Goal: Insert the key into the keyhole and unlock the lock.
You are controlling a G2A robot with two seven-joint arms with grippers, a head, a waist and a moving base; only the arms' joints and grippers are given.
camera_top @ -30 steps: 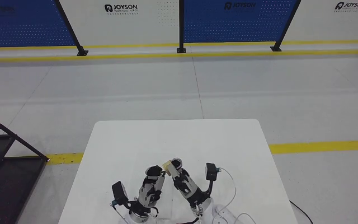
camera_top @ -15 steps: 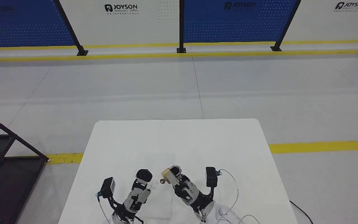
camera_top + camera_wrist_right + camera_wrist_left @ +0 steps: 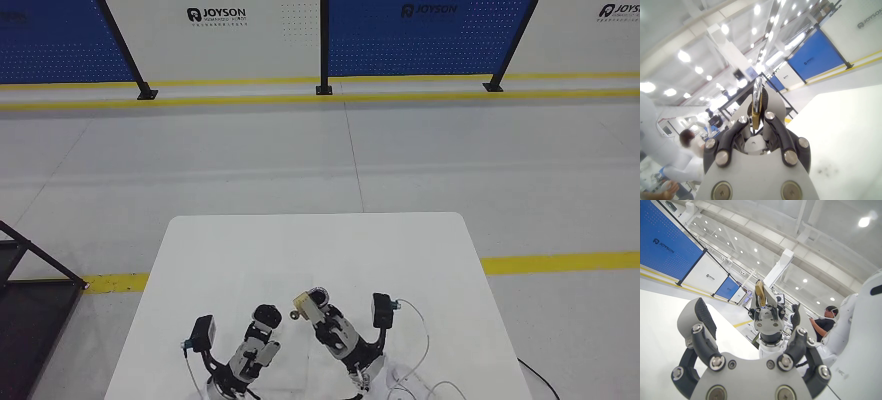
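- You have the right gripper raised over the 6 o'clock part of the white table. Its arm comes up from the near edge and leans toward 11 o'clock.
- Its fingers are pinched tight on the brass lock. The lock sits at the fingertip end, held up off the tabletop.
- In the right wrist view you see the lock edge-on between the two fingers. The brass body is down in the grip and the silver shackle sticks out past the tips.
- That wrist is tipped up, so the hall ceiling lies behind the lock.
- Your left gripper sits at about 8 o'clock from the lock, near it but apart. Its arm leans toward 1 o'clock.
- In the left wrist view the left gripper is spread wide, its ribbed pads well apart and holding nothing. This wrist is tipped up too.
- In the same view the right gripper shows straight ahead in the gap between the spread fingers, farther off. The lock is clamped at its top.
- The two grippers face each other at roughly the same height, tips not touching.
- The keyhole side of the lock is too small to tell.
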